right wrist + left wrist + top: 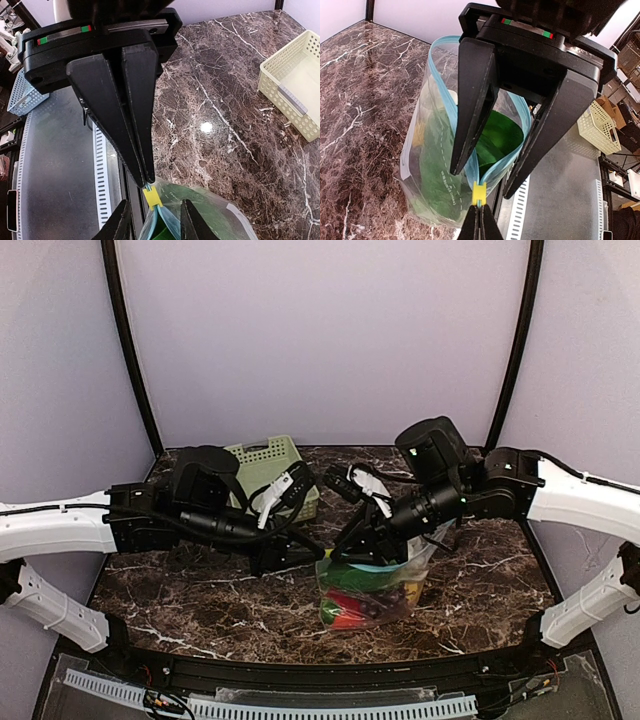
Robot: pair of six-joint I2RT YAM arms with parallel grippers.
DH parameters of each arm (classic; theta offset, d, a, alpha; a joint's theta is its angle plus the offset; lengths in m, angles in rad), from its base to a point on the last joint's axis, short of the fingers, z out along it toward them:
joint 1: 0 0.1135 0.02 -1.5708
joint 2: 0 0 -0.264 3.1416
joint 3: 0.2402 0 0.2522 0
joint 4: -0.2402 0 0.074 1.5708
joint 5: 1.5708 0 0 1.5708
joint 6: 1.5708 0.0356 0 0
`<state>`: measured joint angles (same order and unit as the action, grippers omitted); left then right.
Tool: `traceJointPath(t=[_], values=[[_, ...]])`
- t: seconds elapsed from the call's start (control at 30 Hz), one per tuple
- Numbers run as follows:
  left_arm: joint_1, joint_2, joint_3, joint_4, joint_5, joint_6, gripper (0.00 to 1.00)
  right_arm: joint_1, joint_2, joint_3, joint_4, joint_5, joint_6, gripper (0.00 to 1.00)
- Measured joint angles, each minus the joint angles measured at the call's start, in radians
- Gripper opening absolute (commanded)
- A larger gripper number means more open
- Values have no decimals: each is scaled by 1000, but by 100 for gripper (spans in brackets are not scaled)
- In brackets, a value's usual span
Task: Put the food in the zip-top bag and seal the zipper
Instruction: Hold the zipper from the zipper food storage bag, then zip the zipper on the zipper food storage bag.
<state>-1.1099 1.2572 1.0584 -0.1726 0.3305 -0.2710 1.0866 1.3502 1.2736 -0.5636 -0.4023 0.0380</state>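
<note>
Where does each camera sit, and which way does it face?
Top external: above and behind, looking down at the table; left arm, right arm show.
Left wrist: on left arm, faces right end effector over zip-top bag; own fingers pinch the end of the zip strip, just beside the slider.
Right wrist: on right arm, faces left end effector; own fingers straddle bag.
Wrist views share the slider.

Clear, crinkly, glossy plastic zip-top bag (422, 150) on a polished, marble-look table (225, 100); matt slotted plastic basket (262, 452).
</note>
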Motion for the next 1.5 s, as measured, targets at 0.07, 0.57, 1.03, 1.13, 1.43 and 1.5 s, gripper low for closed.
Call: traceJointPath(t=[0.07,0.57,1.03,1.13,1.43,1.5], values=[[0,0,0,1,11,-2,1,-2,2,0,3,-6,-1,30],[1,-3,-9,16,21,-3,1,-3,27,0,33,-62,0,13],[9,-39,-40,36,11,-6,1,-3,30,-7,71,-84,-3,0],[13,-47,-46,39,8,-6,1,-3,28,-8,78,-78,-4,0],[22,-61,-46,61,-4,-6,1,-3,-5,-8,76,-44,-8,0],[23,-64,-46,66,-6,-6,1,-3,-14,-8,71,-37,-9,0]])
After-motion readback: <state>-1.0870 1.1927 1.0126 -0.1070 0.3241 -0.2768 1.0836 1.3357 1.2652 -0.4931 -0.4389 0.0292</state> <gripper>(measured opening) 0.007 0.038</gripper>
